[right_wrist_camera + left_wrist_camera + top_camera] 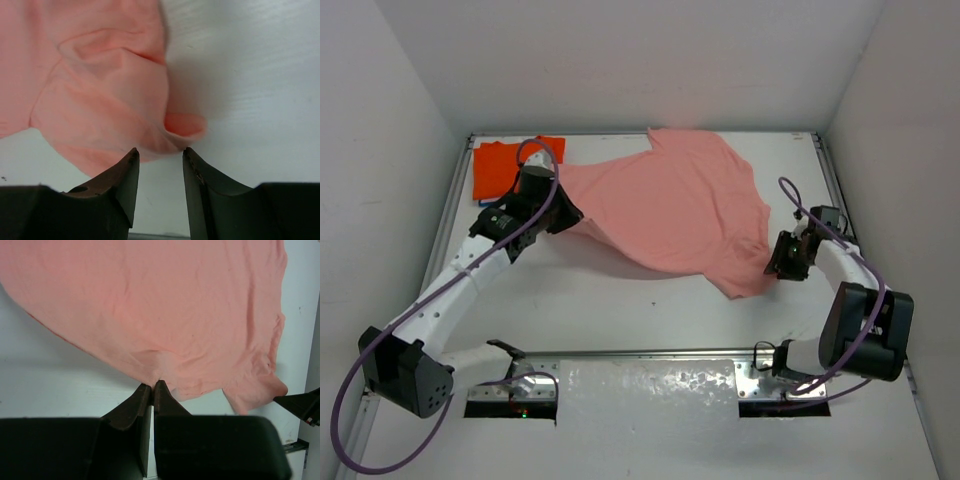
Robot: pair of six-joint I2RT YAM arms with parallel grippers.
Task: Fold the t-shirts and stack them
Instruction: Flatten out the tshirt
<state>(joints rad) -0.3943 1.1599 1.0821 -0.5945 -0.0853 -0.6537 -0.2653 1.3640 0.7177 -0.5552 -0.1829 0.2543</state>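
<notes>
While my left arm stretched from its base at 7 o'clock up toward 11 o'clock, my left pincer (564,214) was clenched on the pink shirt (670,210) at that shirt's 9 o'clock edge, with the cloth creased at the tips. My right arm was folded back on itself at 4 o'clock. My right pincer (782,258) pointed toward 9 o'clock, released, its fingers apart, with the shirt's 4 o'clock corner just before the tips. The pink shirt lay spread from the middle of the table (620,300) toward 1 o'clock. The orange shirt (495,170) lay at 11 o'clock, just beyond my left wrist.
</notes>
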